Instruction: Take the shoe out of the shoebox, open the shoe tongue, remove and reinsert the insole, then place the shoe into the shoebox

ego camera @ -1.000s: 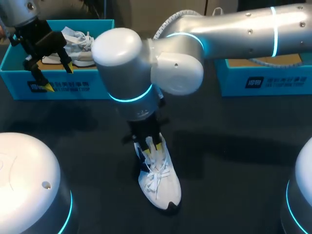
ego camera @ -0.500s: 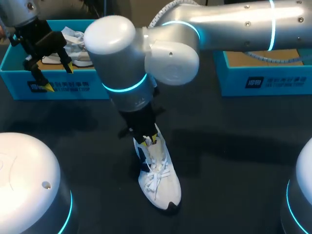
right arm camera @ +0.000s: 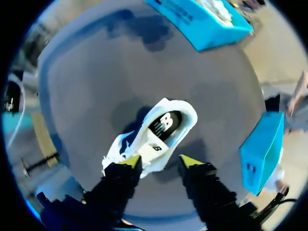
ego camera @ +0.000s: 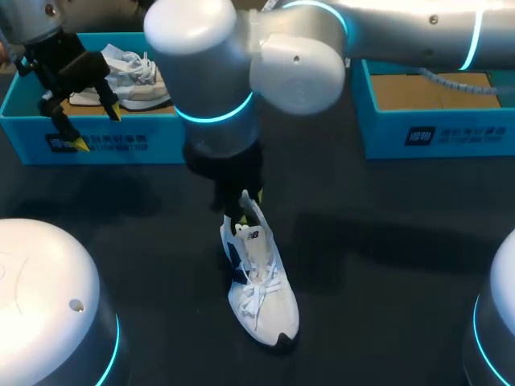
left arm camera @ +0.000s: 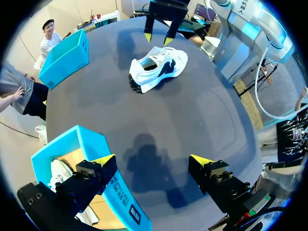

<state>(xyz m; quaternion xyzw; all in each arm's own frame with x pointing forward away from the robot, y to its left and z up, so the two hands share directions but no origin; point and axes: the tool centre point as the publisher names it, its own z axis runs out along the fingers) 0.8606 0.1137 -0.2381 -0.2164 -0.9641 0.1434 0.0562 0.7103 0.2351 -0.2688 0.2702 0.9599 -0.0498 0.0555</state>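
Observation:
A white shoe stands on the dark table, toe toward me, its tongue lifted. My right gripper hangs just above the tongue's end, open, with nothing between its fingers. In the right wrist view the shoe lies ahead of my right gripper, and the dark insole shows in its opening. My left gripper stays open over the left blue shoebox. In the left wrist view, my left gripper is far from the shoe.
The left blue shoebox holds a second pale shoe. Another blue shoebox with a bare brown floor stands at the back right. My right arm's thick forearm spans the table's far side.
My right gripper has risen off the shoe's tongue toward the back and spread its fingers. The tongue now stands up. The left arm has not moved.

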